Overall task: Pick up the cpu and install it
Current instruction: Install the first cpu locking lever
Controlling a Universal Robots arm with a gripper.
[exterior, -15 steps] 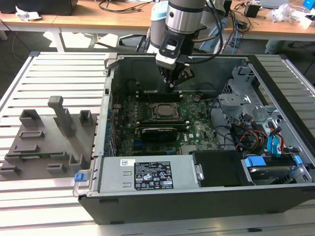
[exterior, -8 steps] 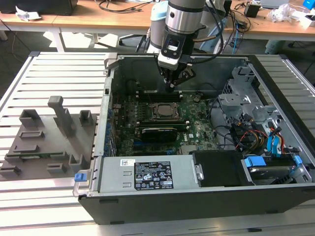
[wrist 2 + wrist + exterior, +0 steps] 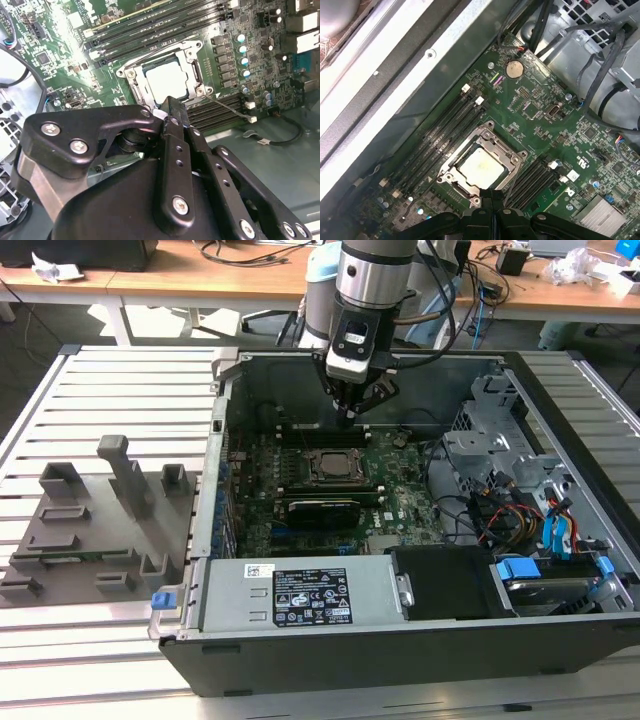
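The cpu [image 3: 167, 82] lies flat in the motherboard socket, its pale silver top showing inside the metal socket frame [image 3: 192, 52]. In the exterior view the cpu [image 3: 328, 465] sits in the middle of the green board, inside the open computer case. The first wrist view looks down on the cpu [image 3: 479, 167] from above. My gripper [image 3: 350, 408] hangs a short way above the board, toward the case's back wall from the socket. Its black fingertips [image 3: 170, 107] are pressed together with nothing between them, and the gripper [image 3: 492, 194] hovers clear of the chip.
Memory slots [image 3: 445, 130] run along both sides of the socket. The case's back wall [image 3: 290, 380] rises close behind the gripper. Drive cages and cables [image 3: 520, 490] fill the exterior view's right. A grey fixture [image 3: 100, 520] stands outside the case at the exterior view's left.
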